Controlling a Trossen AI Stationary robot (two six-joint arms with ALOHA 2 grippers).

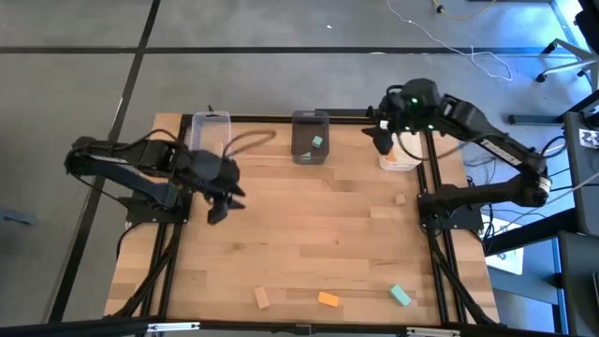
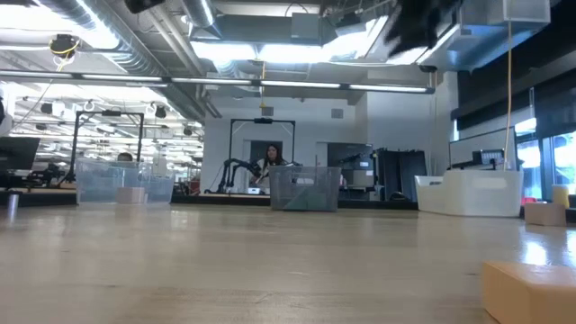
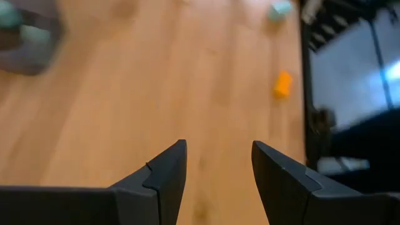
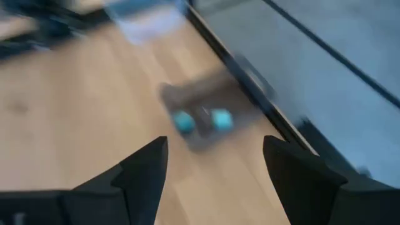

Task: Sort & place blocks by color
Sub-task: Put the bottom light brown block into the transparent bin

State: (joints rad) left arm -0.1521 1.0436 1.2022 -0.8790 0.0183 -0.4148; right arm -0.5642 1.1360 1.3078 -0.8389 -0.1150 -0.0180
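Three blocks lie near the table's near edge: a tan block point(image 1: 262, 298), an orange block point(image 1: 328, 300) and a teal block point(image 1: 401, 296). A small tan block point(image 1: 401, 198) rests toward the right side. A grey bin point(image 1: 310, 136) at the far edge holds two teal blocks point(image 4: 200, 120). My left gripper point(image 1: 223, 204) hangs open over bare wood at the left, and its wrist view shows its empty gripper point(image 3: 219, 147) with the orange block point(image 3: 282, 84) far ahead. My right gripper point(image 1: 381, 140) is open and empty between the grey bin and a white bin point(image 1: 398, 154); the wrist view shows this gripper point(image 4: 215, 144) too.
A clear bin point(image 1: 208, 131) stands at the far left of the bin row. The low view shows the clear bin point(image 2: 121, 184), the grey bin point(image 2: 306, 189) and the white bin point(image 2: 468, 193) in a line, with one block point(image 2: 531, 288) close to the camera. Bare wood spans the table's middle.
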